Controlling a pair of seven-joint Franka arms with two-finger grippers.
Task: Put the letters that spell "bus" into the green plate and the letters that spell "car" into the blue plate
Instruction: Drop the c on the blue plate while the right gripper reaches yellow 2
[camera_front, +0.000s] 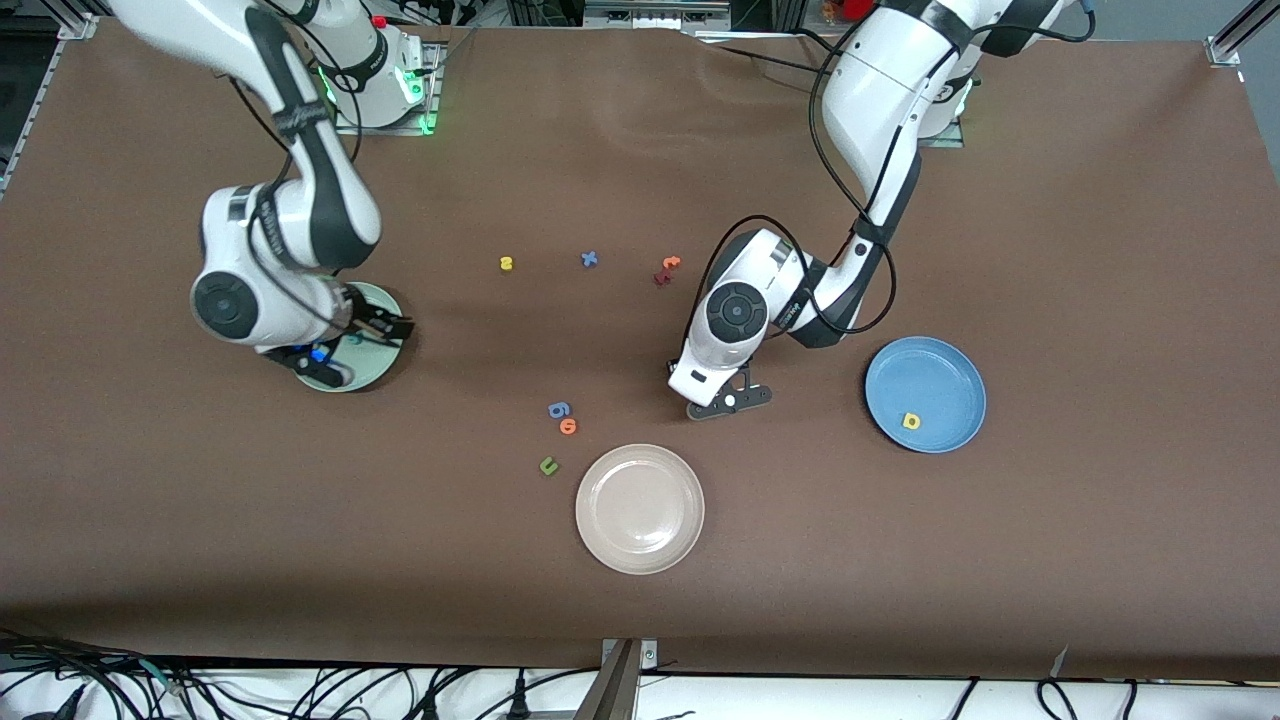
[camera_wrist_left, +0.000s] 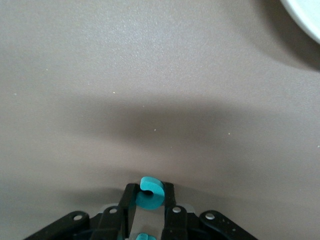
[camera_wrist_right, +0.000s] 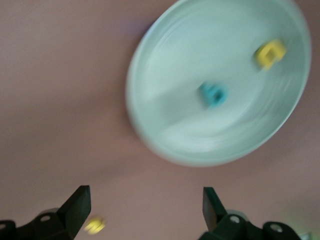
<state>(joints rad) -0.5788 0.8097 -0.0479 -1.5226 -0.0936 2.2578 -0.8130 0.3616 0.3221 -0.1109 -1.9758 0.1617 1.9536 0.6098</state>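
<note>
My left gripper (camera_front: 730, 400) (camera_wrist_left: 149, 189) is low at the table between the cream plate and the blue plate (camera_front: 945, 368), shut on the teal "c" (camera_wrist_left: 151, 197). Another bit of teal shows lower between its fingers; I cannot tell what it is. The yellow "a" (camera_front: 910, 421) lies in the blue plate. My right gripper (camera_front: 350, 343) (camera_wrist_right: 145, 197) hangs open and empty over the green plate (camera_front: 378, 368) (camera_wrist_right: 165, 60), which holds the teal "b" (camera_wrist_right: 214, 94) and the yellow "u" (camera_wrist_right: 270, 53). The yellow "s" (camera_front: 506, 263) lies on the table. A yellow blur (camera_wrist_right: 95, 226) shows by one right finger.
A cream plate (camera_front: 640, 508) sits nearest the front camera. Beside it lie a blue "g"-like letter (camera_front: 559, 409), an orange "o" (camera_front: 568, 427) and a dark green "u" (camera_front: 548, 465). A blue "x" (camera_front: 589, 259) and red and orange "t"-like letters (camera_front: 667, 268) lie toward the robots.
</note>
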